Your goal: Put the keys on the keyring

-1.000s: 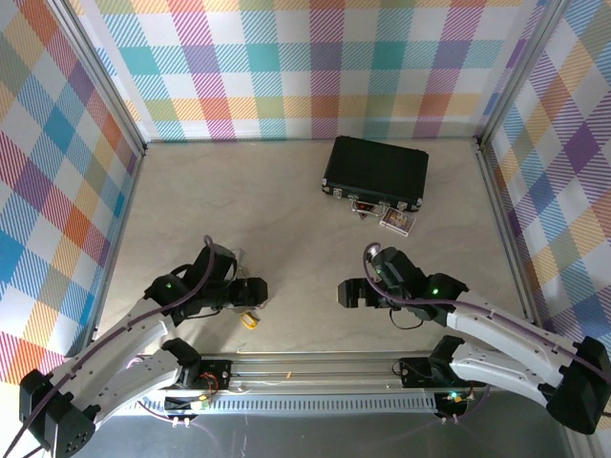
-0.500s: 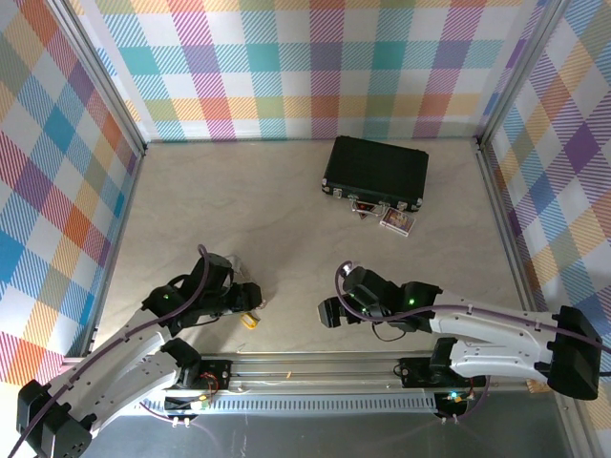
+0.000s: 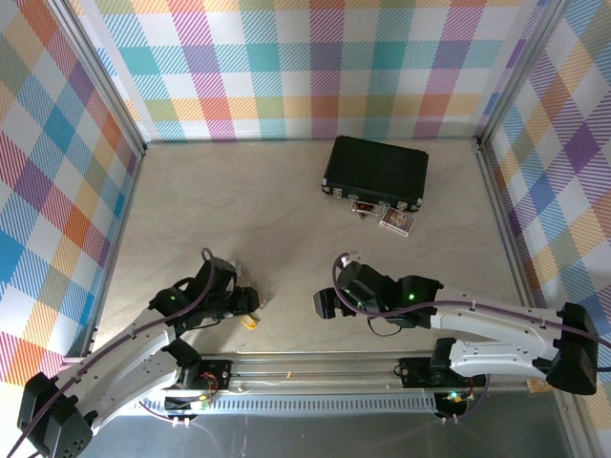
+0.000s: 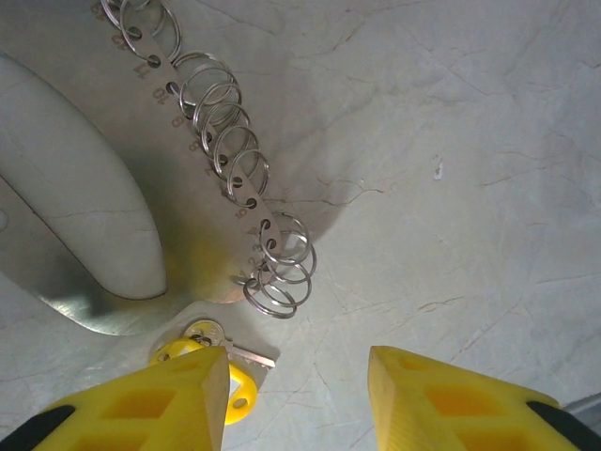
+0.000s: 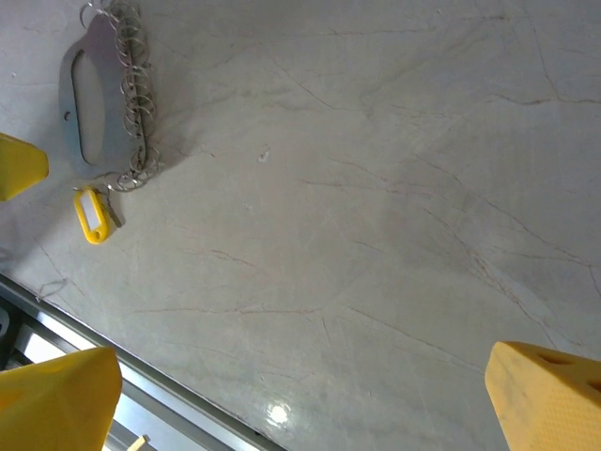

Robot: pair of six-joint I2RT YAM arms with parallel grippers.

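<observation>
The beige table (image 3: 286,210) stands inside plaid walls. Close to its near edge, left of centre, a small key (image 4: 252,356) on a yellow tag (image 4: 237,387) lies just beside the keyring (image 5: 68,89), a grey oval plate carrying a row of split rings (image 4: 282,272). The left gripper (image 4: 299,376) hangs low over them. Its fingers (image 4: 160,404) are half apart with nothing between, and one tip overlaps the tag. To grasp well, it should probably shift until the tag sits between the tips, then pinch the tag's flat body and leave the key's hole free. The right gripper (image 3: 323,305), spread wide and empty, is nearby and could pin the plate. A black case (image 3: 375,172) sits toward the far right.
</observation>
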